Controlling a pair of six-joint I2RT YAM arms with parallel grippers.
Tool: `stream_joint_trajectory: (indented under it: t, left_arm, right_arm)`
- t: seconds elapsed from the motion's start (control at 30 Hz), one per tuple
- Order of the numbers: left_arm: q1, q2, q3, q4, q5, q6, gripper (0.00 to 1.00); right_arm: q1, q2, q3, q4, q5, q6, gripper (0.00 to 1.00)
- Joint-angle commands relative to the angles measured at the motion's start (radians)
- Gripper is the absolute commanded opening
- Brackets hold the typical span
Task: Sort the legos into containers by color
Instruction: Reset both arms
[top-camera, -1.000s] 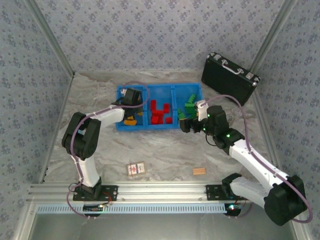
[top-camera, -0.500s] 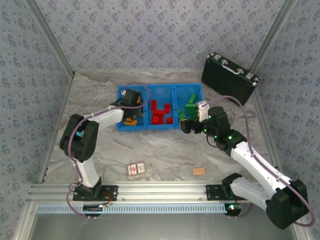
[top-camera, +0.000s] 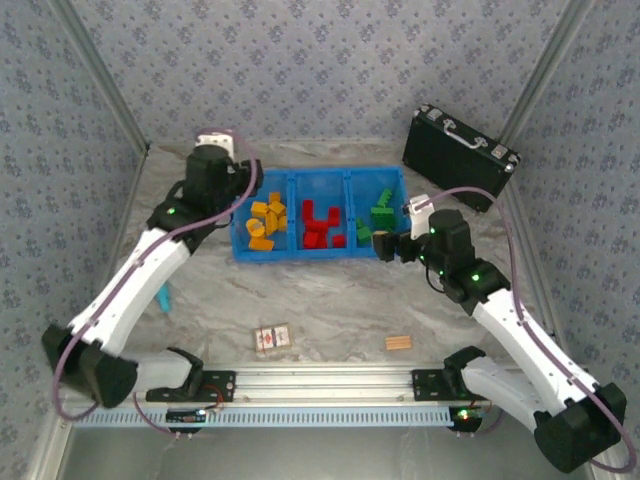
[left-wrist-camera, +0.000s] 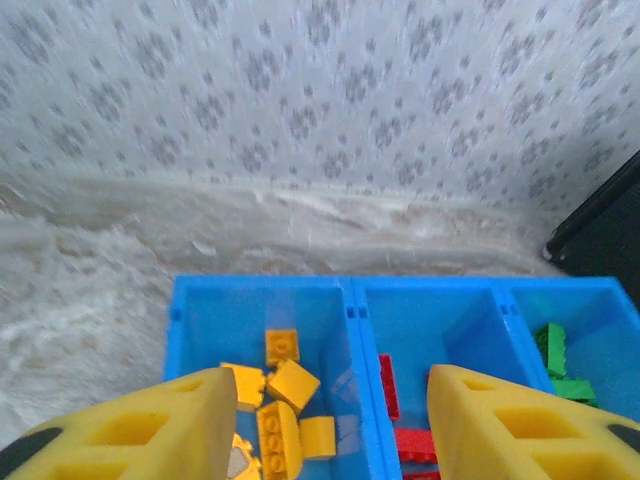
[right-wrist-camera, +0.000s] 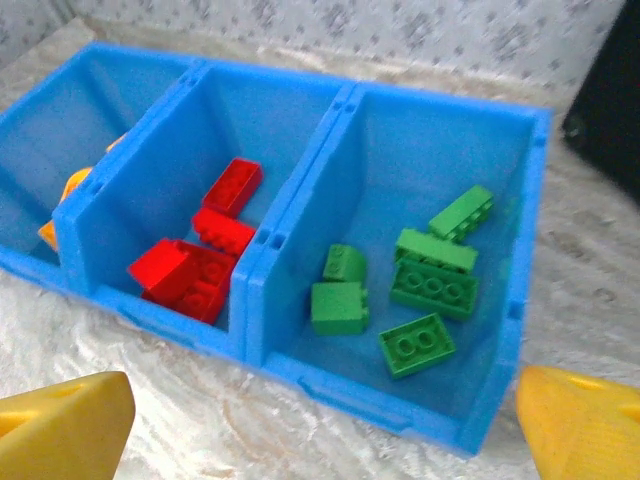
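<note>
The blue tray (top-camera: 290, 254) holds three compartments side by side. Orange-yellow legos (top-camera: 265, 220) lie in the left one, red legos (top-camera: 318, 228) in the middle one, green legos (top-camera: 378, 212) in the right one. My left gripper (top-camera: 246, 184) hovers above the tray's far left corner, open and empty; the left wrist view shows its gripper (left-wrist-camera: 335, 430) over the yellow bricks (left-wrist-camera: 280, 400). My right gripper (top-camera: 385, 243) stands wide open just off the tray's near right corner. In the right wrist view this gripper (right-wrist-camera: 325, 430) faces the green bricks (right-wrist-camera: 425, 285) and red bricks (right-wrist-camera: 200, 265).
A black case (top-camera: 458, 150) lies at the back right, close to the tray. A tan wooden block (top-camera: 398, 343) and a small flat box (top-camera: 271, 338) sit near the front edge. A teal cylinder (top-camera: 163, 297) stands under the left arm. Patterned walls enclose the table.
My left arm has lifted out of the left compartment and swung back to the upper left, uncovering the orange-yellow bricks. The right gripper has drifted slightly right of the tray.
</note>
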Motion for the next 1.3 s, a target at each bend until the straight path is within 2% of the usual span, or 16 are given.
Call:
stream_joint_trajectory:
  t: [0.0,0.2,0.37,0.47,0.53,0.6,0.63,0.67,0.73,0.8,0.93,1.0,1.1,1.13,1.23,1.27]
  left_arm:
    - [-0.004,-0.143,-0.04,-0.085,-0.086,0.097,0.43]
    - [-0.003,-0.425,-0.289,-0.087,-0.28,0.169,0.38]
    - [-0.004,-0.674,-0.542,-0.105,-0.37,0.088,0.38]
    - [-0.003,-0.797,-0.723,-0.045,-0.412,0.107,0.47]
    - [-0.002,-0.828,-0.808,-0.004,-0.542,0.077,0.57]
    - [0.001,-0.811,-0.879,0.094,-0.652,0.057,0.69]
    - [0.005,-0.785,-0.925,0.19,-0.683,0.07,0.78]
    - [0.013,-0.743,-0.98,0.336,-0.68,0.132,0.99]
    - [0.056,-0.63,-1.043,0.553,-0.672,0.21,1.0]
    - [0.147,-0.5,-1.057,0.672,-0.61,0.234,1.0]
    - [0.364,-0.261,-1.087,0.941,-0.361,0.192,1.0]
    - [0.433,-0.134,-1.095,1.085,-0.252,0.181,1.0]
    - [0.465,0.06,-1.062,1.274,-0.153,0.23,1.0]
    - [0.489,0.099,-1.041,1.272,-0.076,0.212,1.0]
    - [0.49,0.223,-1.001,1.336,-0.058,0.222,1.0]
    - [0.491,0.217,-0.985,1.288,-0.041,0.225,1.0]
  right_arm:
    - [-0.005,-0.046,0.04,-0.048,0.139,0.01,0.99]
    - [0.004,-0.148,0.004,-0.144,0.297,0.134,0.99]
    - [0.073,-0.277,-0.098,-0.305,0.434,0.265,0.99]
    - [0.157,-0.381,-0.18,-0.329,0.569,0.345,0.99]
    - [0.189,-0.428,-0.232,-0.329,0.658,0.413,0.99]
    - [0.198,-0.447,-0.286,-0.358,0.729,0.515,0.99]
    - [0.199,-0.445,-0.316,-0.349,0.74,0.538,0.99]
    - [0.198,-0.438,-0.343,-0.329,0.743,0.538,0.99]
    - [0.2,-0.418,-0.38,-0.267,0.752,0.529,0.99]
    - [0.211,-0.406,-0.428,-0.14,0.748,0.441,0.99]
    - [0.211,-0.386,-0.488,0.037,0.751,0.355,0.99]
    - [0.2,-0.378,-0.506,0.101,0.729,0.321,0.99]
    - [0.165,-0.365,-0.513,0.148,0.686,0.303,0.99]
    - [0.142,-0.363,-0.514,0.161,0.646,0.291,0.99]
    - [0.087,-0.361,-0.523,0.208,0.559,0.265,0.99]
    - [0.068,-0.359,-0.524,0.229,0.53,0.25,0.99]
